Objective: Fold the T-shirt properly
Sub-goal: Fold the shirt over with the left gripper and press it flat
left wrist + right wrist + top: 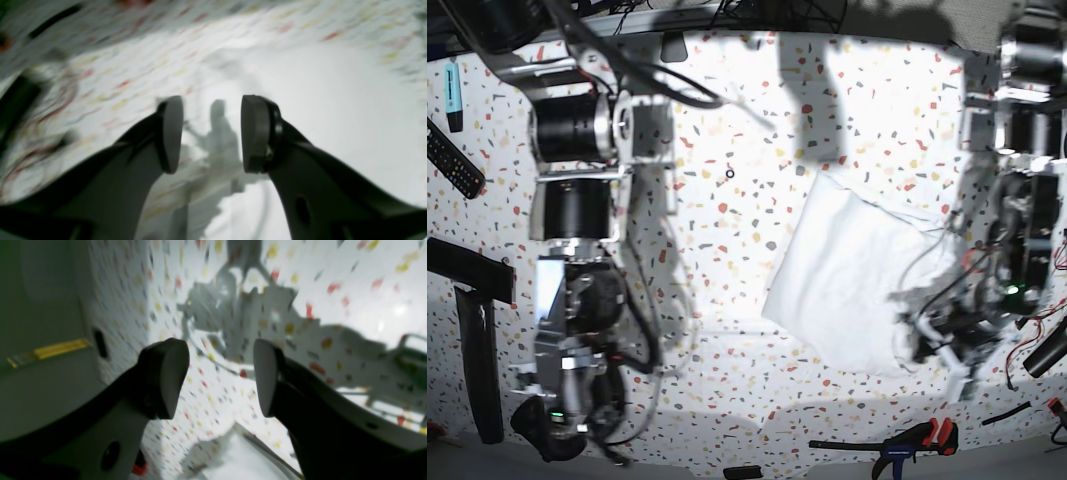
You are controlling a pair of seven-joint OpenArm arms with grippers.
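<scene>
The T-shirt (pixel 852 275) lies on the speckled tabletop (pixel 727 240) as a folded white rectangle, right of centre in the base view. In the left wrist view the T-shirt (pixel 333 116) fills the right side as a smooth white sheet. My left gripper (pixel 211 133) hangs above its edge, open, with nothing between the pads; the picture is motion-blurred. The left arm (pixel 952 340) shows blurred over the shirt's lower right corner. My right gripper (pixel 218 380) is open and empty over bare speckled table, far from the shirt. The right arm (pixel 577 390) stands at the lower left.
A black remote (pixel 452 160) and a blue marker (pixel 454 95) lie at the far left. A black bar (pixel 477 350) lies at the left edge. A clamp with an orange handle (pixel 907 445) sits at the front edge, and a small black ring (pixel 730 173) lies mid-table.
</scene>
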